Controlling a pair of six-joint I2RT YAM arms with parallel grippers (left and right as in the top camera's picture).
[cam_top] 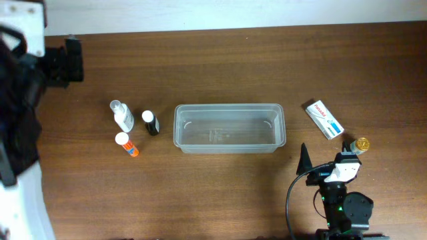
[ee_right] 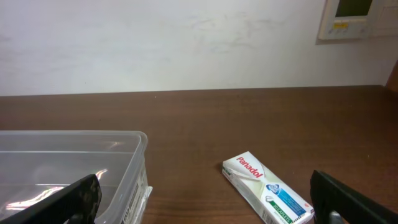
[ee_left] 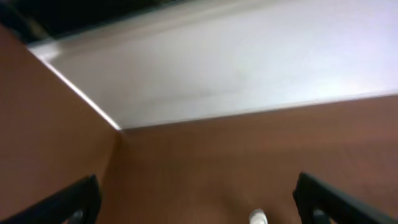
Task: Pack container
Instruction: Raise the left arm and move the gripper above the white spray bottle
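The right tool [ee_right: 204,180], jaws spread and empty, faces the white cardboard Panadol box [ee_right: 267,190], which lies diagonally ahead-right. The clear plastic rectangular container [ee_right: 74,162] sits to its left. The distant left tool [ee_left: 196,186] is likewise spread.

Container [cam_top: 229,107] open-topped — bottles [cam_top: 123,115] near one end, box [cam_top: 323,119] the other.

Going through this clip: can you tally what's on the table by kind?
Clear plastic container: 1
Small bottles: 3 (clear bottle, black bottle, orange bottle)
Panadol box: 1
Small gold round thing, too small to identify: 1
Total: 6
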